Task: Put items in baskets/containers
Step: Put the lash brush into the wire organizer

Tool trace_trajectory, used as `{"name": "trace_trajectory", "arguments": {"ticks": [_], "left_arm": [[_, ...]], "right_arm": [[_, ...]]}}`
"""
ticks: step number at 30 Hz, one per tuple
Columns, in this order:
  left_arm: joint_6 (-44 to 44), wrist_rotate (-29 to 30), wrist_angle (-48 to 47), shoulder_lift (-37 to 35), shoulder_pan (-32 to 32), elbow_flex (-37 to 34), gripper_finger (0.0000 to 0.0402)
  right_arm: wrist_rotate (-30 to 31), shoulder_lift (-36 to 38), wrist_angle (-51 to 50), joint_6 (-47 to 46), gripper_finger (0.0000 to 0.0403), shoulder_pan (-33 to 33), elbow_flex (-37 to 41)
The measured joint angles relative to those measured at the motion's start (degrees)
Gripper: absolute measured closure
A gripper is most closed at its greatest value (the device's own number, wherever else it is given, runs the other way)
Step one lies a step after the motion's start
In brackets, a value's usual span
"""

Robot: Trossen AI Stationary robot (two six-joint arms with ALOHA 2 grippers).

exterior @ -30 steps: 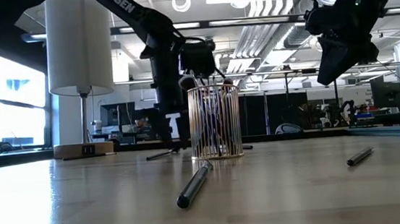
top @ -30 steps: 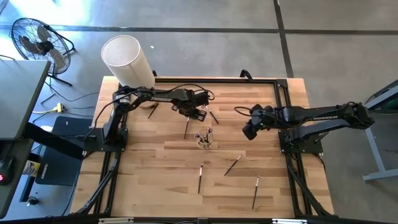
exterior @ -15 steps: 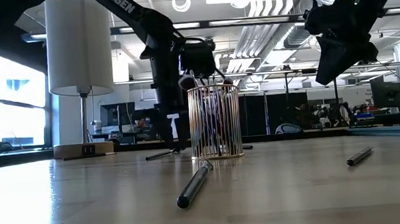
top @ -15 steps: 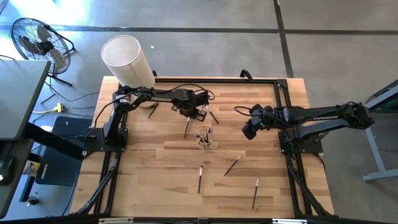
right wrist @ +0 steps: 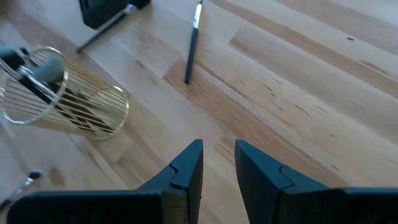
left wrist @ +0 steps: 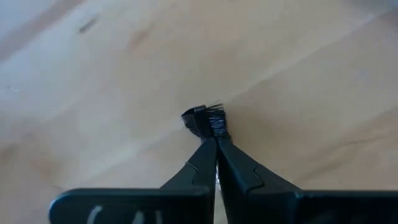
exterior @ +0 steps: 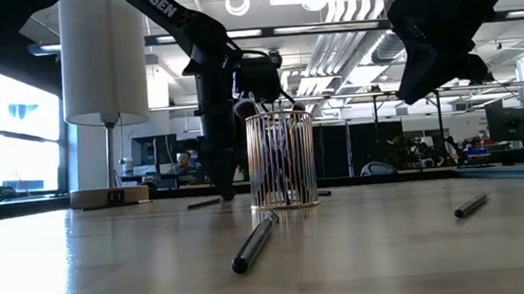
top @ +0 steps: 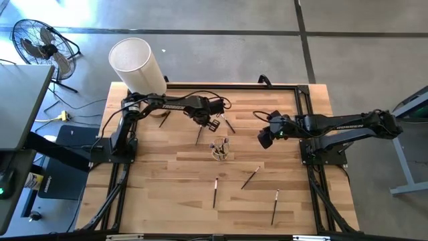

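High view: wooden table (top: 167, 194) w/ black frame; left gripper (top: 208, 122) is down at the far-centre of the board, clenched on a brush (top: 199, 135) that slants toward the near side. Cup (top: 220, 150) stands just beside it, mid-table, w/ several brushes upright inside. Right gripper (top: 263, 139) hangs off to the cup's right, apart from it, holding nothing. Loose brushes on the board: one near the centre-front (top: 215, 192), one angled right of that (top: 250, 177), one further right at the front (top: 275, 205), one beyond the left gripper (top: 229, 124). Big white cylinder (top: 137, 65) at the far-left corner, fan (top: 40, 41) on the floor past it. Arm lettering shows on both arms, too small to read here. Low view: cup (exterior: 281, 160) looks like gold wire ribs; left arm behind it carries white letters, "...SSEN" readable; a brush (exterior: 254, 242) lies in front, another (exterior: 471, 206) to the side. Right gripper (exterior: 412, 80) up in the air. Left wrist view: left gripper (left wrist: 216, 146) pinched tight, dark bristle tuft (left wrist: 207, 120) sticking out past the tips, over bare wood. Right wrist view: right gripper (right wrist: 218, 163) w/ a gap between fingers, empty; cup (right wrist: 62, 96) ahead, one brush (right wrist: 192, 41) on the wood beyond.
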State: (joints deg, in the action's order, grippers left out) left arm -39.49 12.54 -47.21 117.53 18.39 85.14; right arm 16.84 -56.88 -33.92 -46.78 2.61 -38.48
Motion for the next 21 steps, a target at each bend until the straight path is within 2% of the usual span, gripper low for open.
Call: {"name": "trace_trajectory", "arguments": {"ticks": [11, 15, 21], "left_arm": [[7.8, 1.5, -6.3, -1.1, -0.1, 0.0, 0.0401], [7.7, 1.7, -8.1, -3.0, -0.6, -0.1, 0.0401], [2.0, 3.1, -8.2, -7.9, -3.4, -0.1, 0.0401]], "right_arm": [[3.2, 0.0, 0.9, -5.8, 0.0316, 0.0, 0.0], [3.2, 0.0, 0.7, -5.8, 0.0316, 0.0, 0.0], [3.7, 0.0, -0.7, -2.4, 0.0316, 0.0, 0.0]]}}
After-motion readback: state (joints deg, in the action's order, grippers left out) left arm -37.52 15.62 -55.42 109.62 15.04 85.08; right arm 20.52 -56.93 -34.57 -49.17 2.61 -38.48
